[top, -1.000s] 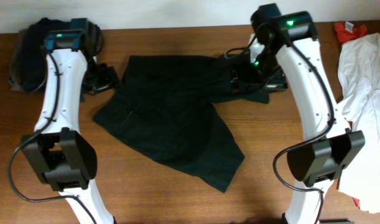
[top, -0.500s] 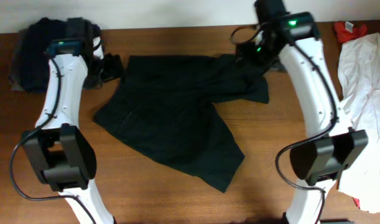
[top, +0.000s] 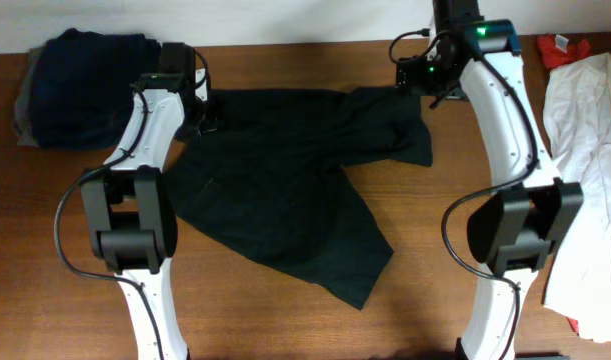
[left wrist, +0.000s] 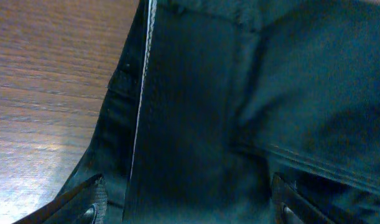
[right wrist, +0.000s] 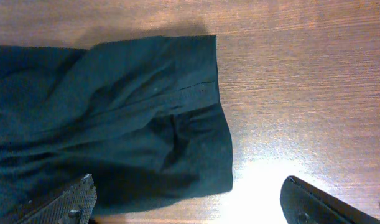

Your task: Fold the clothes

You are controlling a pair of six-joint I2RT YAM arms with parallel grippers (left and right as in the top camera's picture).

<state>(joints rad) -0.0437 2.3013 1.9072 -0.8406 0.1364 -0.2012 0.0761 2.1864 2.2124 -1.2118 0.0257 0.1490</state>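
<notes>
While both arms reach across to the far side of the table (top: 435, 215), we read the poses like this.

Left arm (top: 145, 130): base at the near edge, links running up and away, wrist bent over the top-left corner of the black garment (top: 285, 190). Left gripper (left wrist: 190, 202) looks straight down on cloth. Jaws spread wide, one tip in each bottom corner of the wrist view, nothing pinched between them as far as we can tell.

Right arm (top: 510, 130): mirrored, long reach up the right side, wrist turned in toward the garment's top-right corner. Right gripper (right wrist: 190, 202) sits over the sleeve end, jaws fully apart, cloth by one tip and bare wood by the other.

Black garment: lies mid-table between the two arms, wrinkled, spread loosely. Top edge runs along the far side, and one broad flap trails toward the near right. We see a sleeve-like end at the top right lying flat, with a straight hem and a stitched seam. Left wrist view shows a long seam with a pale thread line, wood just beside it on the left.

Other clothes: navy pile (top: 85, 85) at the far-left corner, near the left gripper but apart from the black piece. White garment (top: 585, 150) heaped down the right edge, outside the right arm. Small red piece (top: 560, 45) just beyond it at the far right.
</notes>
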